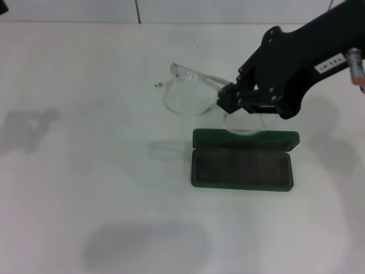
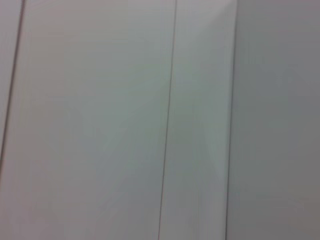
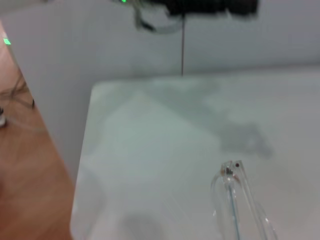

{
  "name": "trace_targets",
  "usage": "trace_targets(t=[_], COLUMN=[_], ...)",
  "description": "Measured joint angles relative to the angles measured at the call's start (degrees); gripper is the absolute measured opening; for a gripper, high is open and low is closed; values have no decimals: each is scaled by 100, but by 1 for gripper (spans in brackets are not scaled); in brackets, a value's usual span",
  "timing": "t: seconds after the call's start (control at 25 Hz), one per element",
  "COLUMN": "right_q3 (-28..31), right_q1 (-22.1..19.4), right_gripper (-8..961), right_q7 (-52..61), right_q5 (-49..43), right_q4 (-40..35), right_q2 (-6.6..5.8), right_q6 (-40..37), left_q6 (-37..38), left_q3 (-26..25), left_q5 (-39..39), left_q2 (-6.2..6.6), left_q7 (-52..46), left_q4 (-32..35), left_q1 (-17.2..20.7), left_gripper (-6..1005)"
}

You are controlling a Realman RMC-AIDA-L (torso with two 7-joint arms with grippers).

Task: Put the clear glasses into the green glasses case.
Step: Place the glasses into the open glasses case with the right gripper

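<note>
Pinching the clear glasses [image 1: 191, 94] near the bridge, raised mid-frame just above the open green glasses case [image 1: 242, 160], right gripper [image 1: 228, 98] risks slip or off-centre drop; left gripper's tip just in view at the top left corner.

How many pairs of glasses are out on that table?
1. The clear glasses hang in the right gripper, just behind the open green glasses case. The case's tray looks empty, so none seems hidden.
</note>
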Motion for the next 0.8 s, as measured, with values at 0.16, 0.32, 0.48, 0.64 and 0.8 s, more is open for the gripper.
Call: trace_targets(t=[0.16,0.32,0.48,0.64,0.8], right_q3=[-31,-389,-768,-1347,-1950], right_q1=[476,935,1118,1184,1220], right_gripper=[67,67,68,68,68], right_q7=[458,510,419,395,395], right_q5=[-262,-748,-1095,-1615,-1910], right_q4=[578,1643,2354,2664,2805], right_q2=[-3,24,31,45,63], right_q6=[-386,-407,-283,-72,230], left_q6=[85,99,108,129,242], left_q3=[-48,-46,9,16,16], left_q5=[-15,2,27,30,36], left_q2=[17,0,-21,-41,-59], left_q7=[54,77,222,522,810], left_q4=[-172,-215,-426,-711,-910], left_q1=[7,83,29,7,-1], left_gripper=[68,68,68,69,69])
